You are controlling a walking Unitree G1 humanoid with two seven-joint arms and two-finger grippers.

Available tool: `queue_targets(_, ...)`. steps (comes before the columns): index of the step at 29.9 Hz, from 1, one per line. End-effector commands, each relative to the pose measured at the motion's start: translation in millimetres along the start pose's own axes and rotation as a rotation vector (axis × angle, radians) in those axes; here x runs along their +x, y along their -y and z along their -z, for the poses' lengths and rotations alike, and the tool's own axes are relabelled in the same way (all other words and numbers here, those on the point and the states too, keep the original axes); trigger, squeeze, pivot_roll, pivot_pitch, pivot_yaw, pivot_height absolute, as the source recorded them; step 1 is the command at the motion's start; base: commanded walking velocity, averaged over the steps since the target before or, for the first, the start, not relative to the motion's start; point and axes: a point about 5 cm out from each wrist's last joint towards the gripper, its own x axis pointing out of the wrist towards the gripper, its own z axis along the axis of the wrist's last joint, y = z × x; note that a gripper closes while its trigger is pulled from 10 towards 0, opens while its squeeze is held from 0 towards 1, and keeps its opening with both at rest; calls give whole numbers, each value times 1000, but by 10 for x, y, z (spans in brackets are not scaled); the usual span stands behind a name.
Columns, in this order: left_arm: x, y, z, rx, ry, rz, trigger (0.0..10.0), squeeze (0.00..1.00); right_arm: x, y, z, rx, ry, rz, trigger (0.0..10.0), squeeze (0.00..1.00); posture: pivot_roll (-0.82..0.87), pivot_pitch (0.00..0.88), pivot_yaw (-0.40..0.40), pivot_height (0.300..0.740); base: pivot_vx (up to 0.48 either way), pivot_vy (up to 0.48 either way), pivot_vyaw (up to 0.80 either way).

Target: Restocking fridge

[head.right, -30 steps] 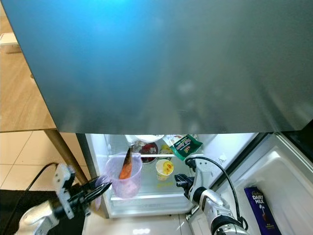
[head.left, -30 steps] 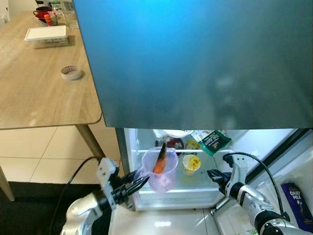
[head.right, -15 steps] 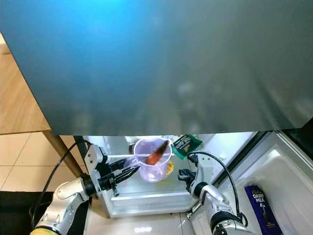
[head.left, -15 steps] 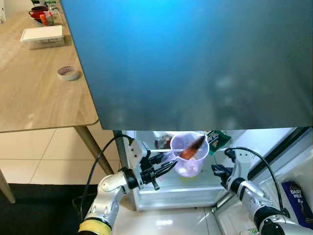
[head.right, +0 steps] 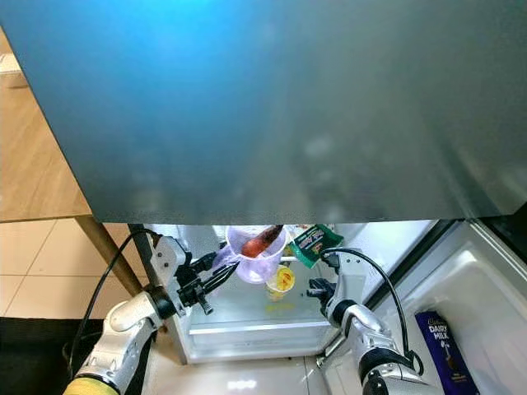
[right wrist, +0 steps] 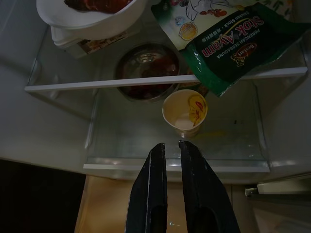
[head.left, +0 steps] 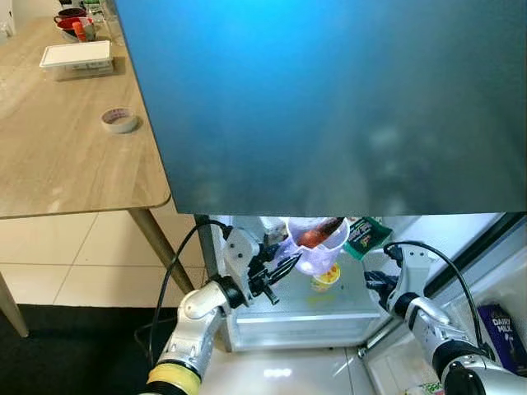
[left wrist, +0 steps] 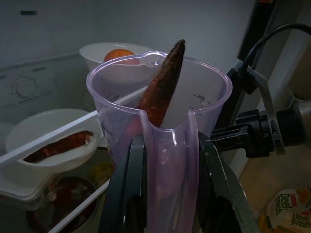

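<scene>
A clear purple measuring jug [head.left: 317, 247] with a carrot [head.left: 318, 233] standing in it hangs inside the lit, open fridge compartment [head.left: 247, 325], at the height of the upper glass shelf. My left gripper [head.left: 284, 265] is shut on the jug's handle [left wrist: 167, 160], one black finger on each side. In the left wrist view the carrot [left wrist: 163, 87] pokes out above the jug's rim. My right gripper [head.left: 375, 281] hovers at the right of the fridge opening. Its fingers [right wrist: 156, 184] are shut with nothing between them.
The shelves hold a yellow cup [right wrist: 185, 112], a green stock packet [right wrist: 228, 43], a white bowl [right wrist: 92, 17] and a metal bowl of dark red food [right wrist: 147, 68]. The closed upper door [head.left: 329, 99] overhangs. A chocolate bar [head.left: 498, 333] sits in the open door. A wooden table [head.left: 66, 156] stands left.
My left gripper has carried the jug up and deeper into the fridge, from the front opening to shelf height. The right gripper has barely moved.
</scene>
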Motion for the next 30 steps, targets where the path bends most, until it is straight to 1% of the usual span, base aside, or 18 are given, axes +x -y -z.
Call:
queue_targets(1,88,89,-9,10,21,28,10000,0,-10,42,-52,-11,15,9,10000,0,83,30,-43,655,0,0,0)
queue_targets(6,144,131,-19,17,27,44,10000,0,-14,46,-86,1,37,-11,10000,0,81,33,-38,640,0,0,0)
queue_targets(7,172,144,-25,29,27,50,10000,0,-12,37,-102,4,47,-30,10000,0,79,38,-32,630,0,0,0)
queue_targets(11,183,148,-29,40,28,51,10000,0,-7,16,-110,3,56,-49,10000,0,74,39,-27,615,0,0,0)
queue_targets(17,210,111,-59,67,36,28,10000,0,-1,-35,-78,-12,51,-88,10000,0,72,40,-22,580,0,0,0)
queue_targets(22,234,94,-88,75,50,14,10000,0,-5,-38,-82,-19,57,-99,10000,0,69,36,-20,560,0,0,0)
queue_targets(24,234,94,-88,75,50,14,10000,0,-5,-38,-82,-19,57,-99,10000,0,69,36,-20,560,0,0,0)
queue_targets(26,266,86,-121,84,67,6,10000,0,-11,-39,-104,-25,70,-120,10000,0,69,36,-20,545,0,0,0)
queue_targets(29,272,86,-126,85,70,4,10000,0,-12,-39,-106,-26,72,-124,10000,0,69,36,-20,540,0,0,0)
queue_targets(30,307,60,-183,91,99,-20,10000,0,-19,-41,-102,-30,76,-137,10000,0,63,36,-7,530,0,0,0)
